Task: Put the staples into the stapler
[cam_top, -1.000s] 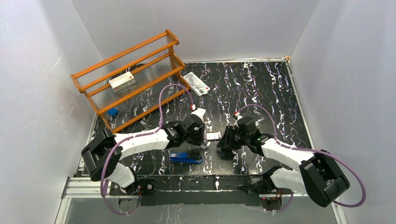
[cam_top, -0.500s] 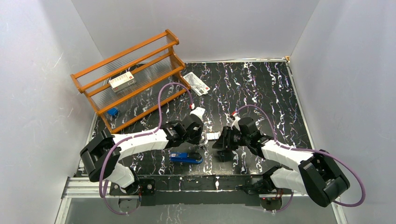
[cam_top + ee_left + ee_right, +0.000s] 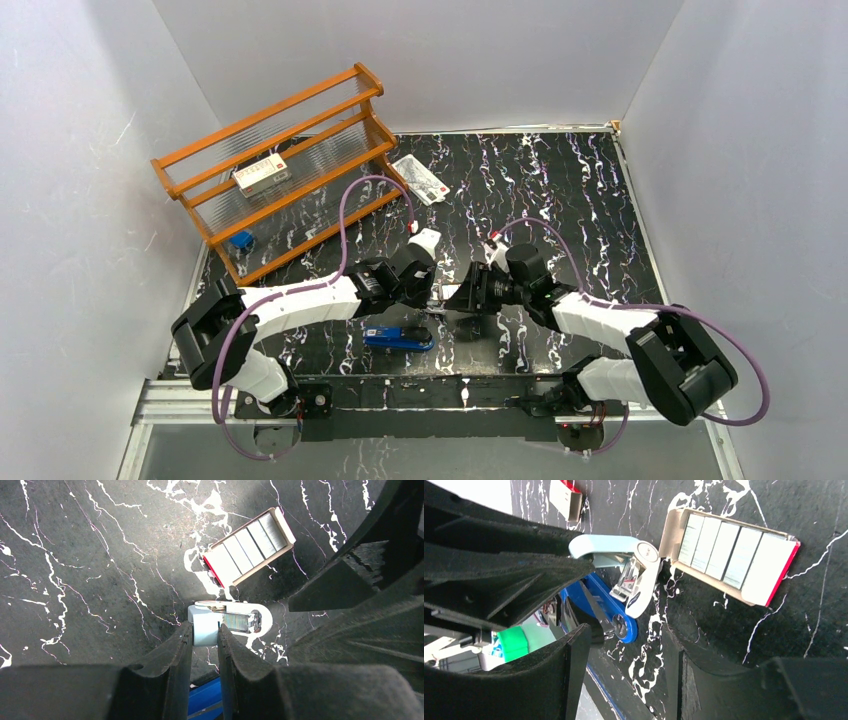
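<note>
a black table [image 3: 560, 200] veined with white streaks fills the middle of the overhead view, boxed in by plain white walls [image 3: 420, 60]. a wooden rack [image 3: 290, 150] stands at the upper left with a red-and-white box [image 3: 262, 173] on a middle shelf and a small blue thing [image 3: 241, 239] low down. a flat white packet [image 3: 421, 178] lies just beside the rack's right end.

from above, the two arms meet at lower centre and hide what is between them; only a second stapler [image 3: 398, 337] shows, as a blue bar just below the left arm's wrist. the wrist views fill this in. the staples [image 3: 248, 545] lie as silvery strips side by side in a pale tray with a red end, at the upper right of the left wrist view. the right wrist view alone shows a small beige-and-red box [image 3: 566, 497] at its top edge.

the left gripper [image 3: 205, 632] is closed narrowly on the small white stapler's pale blue top part, one finger [image 3: 175, 665] on each side. that part is raised off the white body, with silvery metal showing inside it.

the right gripper [image 3: 624, 630] is spread wide and grips nothing. the stapler's raised end sits just beyond its fingers [image 3: 574, 670], and the tray lies further off, at the upper right of its view, near the stapler's tip.
</note>
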